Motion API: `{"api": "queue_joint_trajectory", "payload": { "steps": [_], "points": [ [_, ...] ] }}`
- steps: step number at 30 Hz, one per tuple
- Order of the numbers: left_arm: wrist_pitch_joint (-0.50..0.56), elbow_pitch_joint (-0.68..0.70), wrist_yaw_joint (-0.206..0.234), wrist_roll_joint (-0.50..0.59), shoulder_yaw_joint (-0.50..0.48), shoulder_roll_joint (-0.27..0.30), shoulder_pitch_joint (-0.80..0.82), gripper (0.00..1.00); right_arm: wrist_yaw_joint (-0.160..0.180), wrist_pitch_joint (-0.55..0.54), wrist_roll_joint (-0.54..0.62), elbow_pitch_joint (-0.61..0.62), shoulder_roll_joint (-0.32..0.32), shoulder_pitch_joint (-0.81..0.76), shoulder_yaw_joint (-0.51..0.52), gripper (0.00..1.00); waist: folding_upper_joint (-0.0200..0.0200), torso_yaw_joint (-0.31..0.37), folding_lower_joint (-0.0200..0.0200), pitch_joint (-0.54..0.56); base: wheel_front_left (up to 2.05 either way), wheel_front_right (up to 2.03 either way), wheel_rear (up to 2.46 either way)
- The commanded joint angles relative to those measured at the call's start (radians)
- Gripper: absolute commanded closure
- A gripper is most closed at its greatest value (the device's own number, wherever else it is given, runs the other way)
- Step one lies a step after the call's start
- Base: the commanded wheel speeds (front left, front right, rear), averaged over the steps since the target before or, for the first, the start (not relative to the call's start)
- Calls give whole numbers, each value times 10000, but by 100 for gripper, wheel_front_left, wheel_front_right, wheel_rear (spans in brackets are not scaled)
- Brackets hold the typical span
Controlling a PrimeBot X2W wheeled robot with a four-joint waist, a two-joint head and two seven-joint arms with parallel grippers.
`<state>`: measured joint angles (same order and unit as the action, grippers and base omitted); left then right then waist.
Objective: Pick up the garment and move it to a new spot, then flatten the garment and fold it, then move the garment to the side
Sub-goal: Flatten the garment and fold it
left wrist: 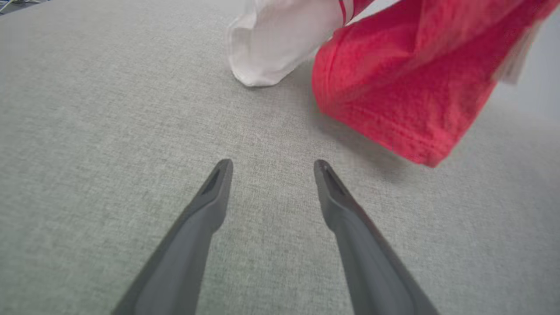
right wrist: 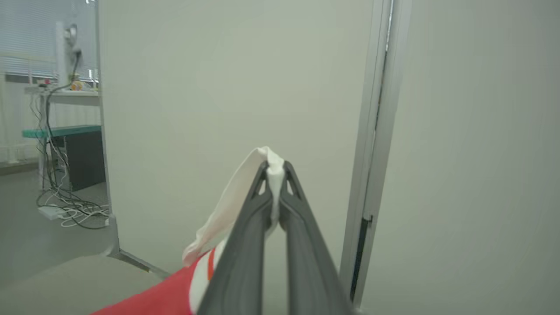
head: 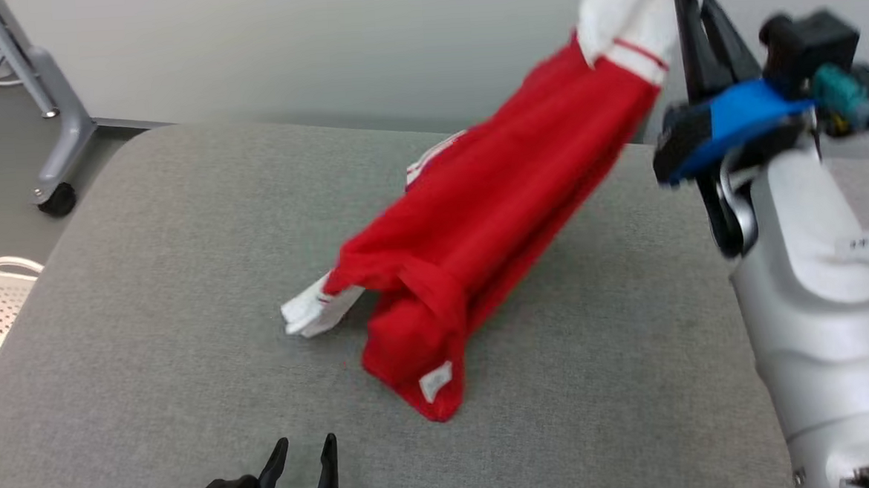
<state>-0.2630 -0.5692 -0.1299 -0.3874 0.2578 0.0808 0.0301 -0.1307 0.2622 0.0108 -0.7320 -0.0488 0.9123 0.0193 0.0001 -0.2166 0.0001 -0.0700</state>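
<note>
- grey table (head: 147, 289): red garment (head: 491, 196) slants from mid-table up to the far right, low end resting on it.
- right gripper (right wrist: 275, 168): jaws pinching its white top end.
- left gripper (left wrist: 272, 164): jaws spread, empty. The low hem is just ahead-right, so it's the nearer arm.

We see a grey fabric-covered surface (head: 147, 289), rounded far corner, a red garment (head: 478, 219) with white trim, its lower end resting near the middle, its upper end raised
</note>
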Motion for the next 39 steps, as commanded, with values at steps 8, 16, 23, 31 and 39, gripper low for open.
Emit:
{"api": "queue_joint_trajectory", "payload": {
  "steps": [8, 16, 23, 31, 39],
  "points": [
    [-19, 433, -14, -86, 261, 284, 571, 0, -1, 36, 1366, 5, -39, -3433, 2321, 13, -1, 943, -1, -421, 0, 0, 0],
    [-19, 973, -14, -285, 1238, 536, 883, 0, -3, 32, 172, 804, -30, -5035, 1748, 0, -1, 1793, -1, -710, 0, 0, 0],
    [-19, 1208, -14, -427, 2194, 803, 1057, 0, -3, 32, -965, 1681, -45, -5707, 378, 0, -1, 2412, -1, -897, 0, 0, 0],
    [-19, 837, -14, -5, 2606, 1057, 1379, 0, -3, 30, -1501, 2147, -42, -5976, -432, 0, -1, 2944, -1, -1252, 0, 0, 0],
    [7, -142, -11, 58, 2259, 1118, 1850, 0, -3, 30, -1653, 2334, -40, -5971, -754, 0, -1, 3406, -1, -1622, 0, 0, 0]
  ]
}}
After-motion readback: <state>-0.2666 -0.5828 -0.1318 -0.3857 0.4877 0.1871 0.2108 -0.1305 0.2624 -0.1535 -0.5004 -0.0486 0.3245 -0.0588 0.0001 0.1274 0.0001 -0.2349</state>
